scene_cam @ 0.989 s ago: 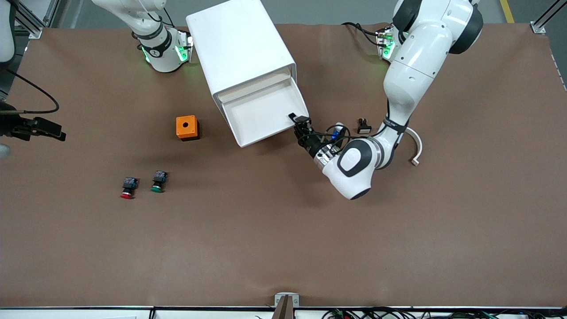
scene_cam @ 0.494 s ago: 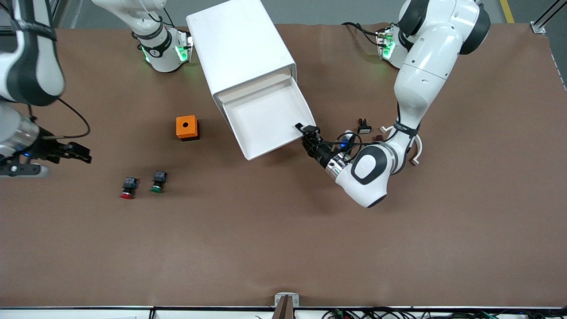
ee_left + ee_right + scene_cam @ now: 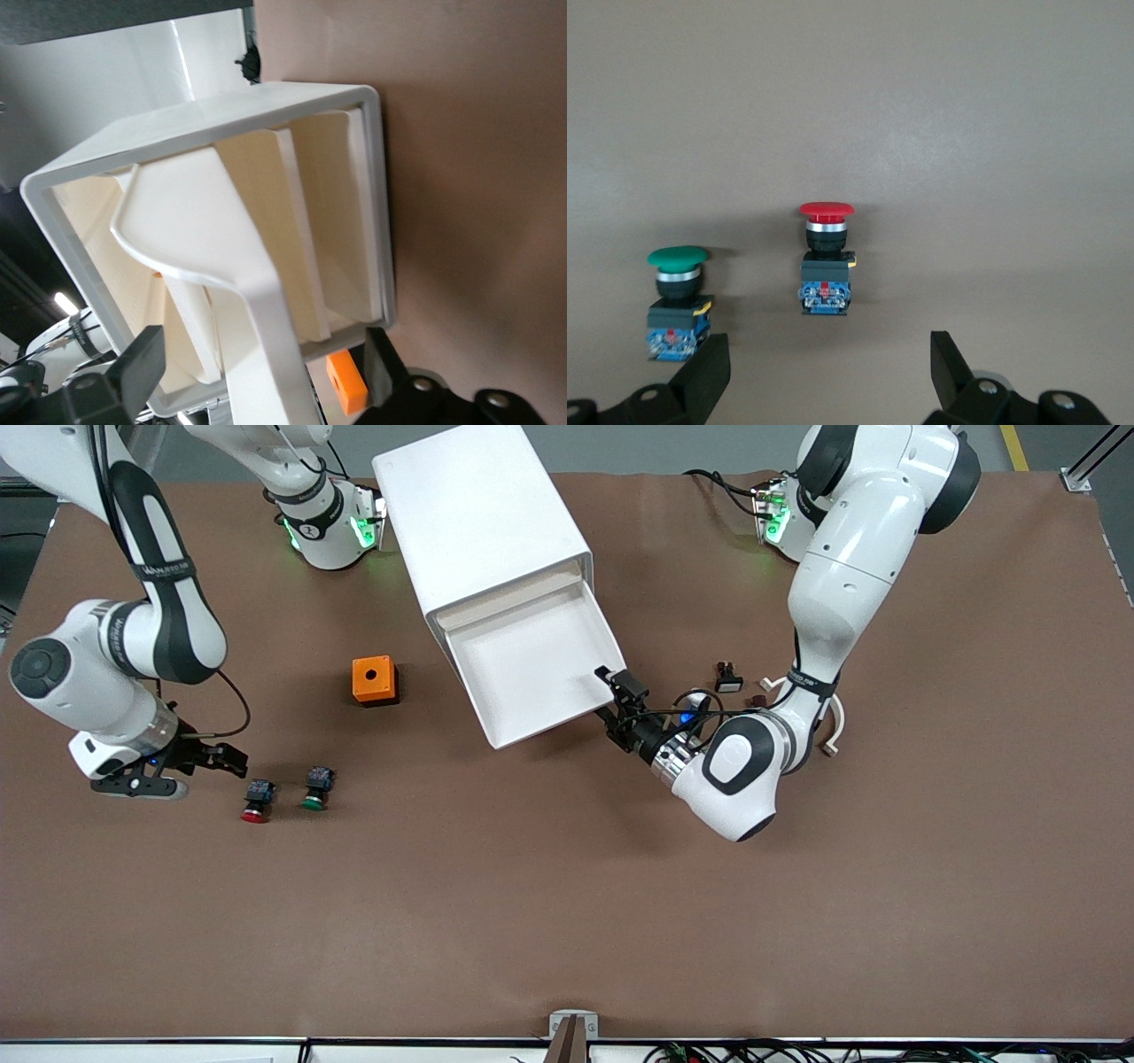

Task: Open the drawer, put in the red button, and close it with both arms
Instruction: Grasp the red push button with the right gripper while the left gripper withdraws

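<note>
Drawer (image 3: 532, 664): 1 out | red button (image 3: 255, 802): 1 | end effectors: 2, both spread, empty

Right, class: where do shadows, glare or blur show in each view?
Front view: soft shadow under the left arm's elbow. Left wrist view: the drawer front is close and blurred. Right wrist view: even light, faint shadow beside the red button.
</note>
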{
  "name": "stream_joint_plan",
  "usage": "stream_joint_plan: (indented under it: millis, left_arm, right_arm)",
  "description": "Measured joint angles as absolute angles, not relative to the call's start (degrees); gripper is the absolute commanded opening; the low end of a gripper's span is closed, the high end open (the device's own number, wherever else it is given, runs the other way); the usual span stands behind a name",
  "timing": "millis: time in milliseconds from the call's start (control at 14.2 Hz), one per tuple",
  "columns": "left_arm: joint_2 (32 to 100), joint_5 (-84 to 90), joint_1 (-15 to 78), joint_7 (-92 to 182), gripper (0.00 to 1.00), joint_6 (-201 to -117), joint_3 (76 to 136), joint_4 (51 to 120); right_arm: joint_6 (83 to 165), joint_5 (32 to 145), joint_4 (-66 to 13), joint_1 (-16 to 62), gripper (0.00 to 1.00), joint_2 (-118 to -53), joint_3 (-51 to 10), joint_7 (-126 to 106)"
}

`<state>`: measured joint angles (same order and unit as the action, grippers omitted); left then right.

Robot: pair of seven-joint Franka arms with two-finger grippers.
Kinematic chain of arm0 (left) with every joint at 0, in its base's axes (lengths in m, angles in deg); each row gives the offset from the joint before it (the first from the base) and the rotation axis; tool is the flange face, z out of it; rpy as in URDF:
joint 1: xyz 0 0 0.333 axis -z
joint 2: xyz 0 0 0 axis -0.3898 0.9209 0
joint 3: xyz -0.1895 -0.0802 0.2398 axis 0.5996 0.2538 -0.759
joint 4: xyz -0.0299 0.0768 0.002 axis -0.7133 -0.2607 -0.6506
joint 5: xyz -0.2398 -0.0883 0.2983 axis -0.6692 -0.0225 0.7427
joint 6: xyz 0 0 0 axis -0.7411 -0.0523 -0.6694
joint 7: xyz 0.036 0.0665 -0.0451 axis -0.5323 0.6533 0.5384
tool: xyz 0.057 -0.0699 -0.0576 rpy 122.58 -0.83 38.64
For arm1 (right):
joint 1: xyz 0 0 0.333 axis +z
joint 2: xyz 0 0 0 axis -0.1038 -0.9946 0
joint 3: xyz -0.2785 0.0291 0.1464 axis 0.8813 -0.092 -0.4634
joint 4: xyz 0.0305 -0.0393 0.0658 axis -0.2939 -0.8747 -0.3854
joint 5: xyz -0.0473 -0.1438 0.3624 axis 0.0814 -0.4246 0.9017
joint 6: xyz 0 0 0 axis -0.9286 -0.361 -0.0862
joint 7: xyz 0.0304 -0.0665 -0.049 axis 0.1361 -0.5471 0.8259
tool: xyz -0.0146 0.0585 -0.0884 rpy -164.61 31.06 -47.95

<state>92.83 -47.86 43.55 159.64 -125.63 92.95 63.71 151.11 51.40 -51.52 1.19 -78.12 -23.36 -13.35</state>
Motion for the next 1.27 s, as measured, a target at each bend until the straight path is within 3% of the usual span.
stream_joint_plan:
  millis: [777,1130,1271]
  left_arm:
    - [91.6,-42.86,43.07,130.89,1.0,-125.86,87.11,57.84]
    - [89.56,-41.15,43.05,112.44,1.0,-125.9,80.63,55.11]
    - [88.27,-40.39,43.06,104.86,1.0,-125.9,77.87,54.82]
  right_arm:
    - [158.09,51.49,-51.48,2.86,1.0,-86.47,-23.58,-20.11]
    - [160.78,51.52,-51.44,2.77,1.0,-88.47,-23.4,-21.13]
    - [161.1,51.53,-51.42,2.76,0.77,-88.84,-23.35,-21.61]
